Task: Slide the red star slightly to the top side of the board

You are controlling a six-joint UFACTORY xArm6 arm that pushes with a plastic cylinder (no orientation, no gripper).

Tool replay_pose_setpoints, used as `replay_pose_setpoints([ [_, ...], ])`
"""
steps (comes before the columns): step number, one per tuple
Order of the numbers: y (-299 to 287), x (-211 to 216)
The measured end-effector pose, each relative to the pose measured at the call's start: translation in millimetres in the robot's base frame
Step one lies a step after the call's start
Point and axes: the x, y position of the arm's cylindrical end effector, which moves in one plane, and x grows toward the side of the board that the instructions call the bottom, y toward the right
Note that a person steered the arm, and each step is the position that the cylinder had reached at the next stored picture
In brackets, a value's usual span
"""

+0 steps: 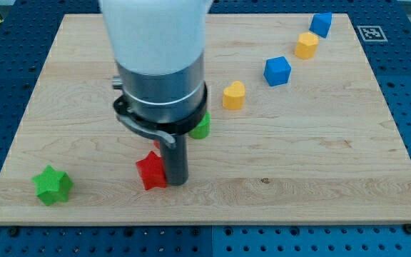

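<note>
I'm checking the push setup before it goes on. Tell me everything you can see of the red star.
The red star is a small, solid-looking block of matte red, plastic by its look, lying flat on the wooden board near the view's bottom, left of centre. Its right side is partly hidden by my rod, so only some of its points show. My tip stands right against its right edge, apparently touching. No other block touches it; the green star lies well to its left.
</note>
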Motion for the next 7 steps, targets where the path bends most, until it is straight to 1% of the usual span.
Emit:
replay_pose_setpoints([
  [1,-20.9,0.0],
  [2,-27.2,0.0],
  [3,-26.7,9.4],
  [4,-23.0,31.0],
  [7,-33.5,32.2],
])
